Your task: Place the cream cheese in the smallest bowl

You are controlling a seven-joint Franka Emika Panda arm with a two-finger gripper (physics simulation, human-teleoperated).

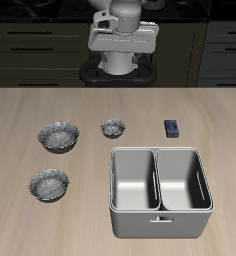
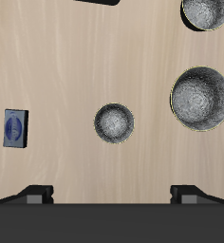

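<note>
While the white Franka arm point(image 1: 118, 35) hangs high over the far edge of the light wooden table point(image 1: 30, 120), its two-finger gripper point(image 2: 112, 193) holds nothing; the two dark fingertips point(image 2: 36, 194) stand well apart in the wrist view, with bare wood between them.

On the table, the cream cheese point(image 1: 172, 128), a small dark blue rectangular box with a lighter label, lies flat and alone, just beyond the far rim of the large grey two-compartment rectangular tub point(image 1: 158, 152). In the wrist view the box point(image 2: 16, 129) sits well apart from the bowls.

Beside it in the same far row, with a clear gap between them, stands the smallest bowl point(image 1: 112, 128), a round grey speckled metallic dish with a light centre; the wrist view shows it point(image 2: 114, 122) nearly centred below the gripper.

A wider grey speckled bowl point(image 1: 59, 136) stands farther along that row, on the side of the smallest bowl away from the box, and it also shows in the wrist view point(image 2: 200, 97). A third grey speckled bowl point(image 1: 49, 184) sits nearer the table's front edge, and the wrist view catches it only partly point(image 2: 206, 11).

Both compartments of the tub look empty.
</note>
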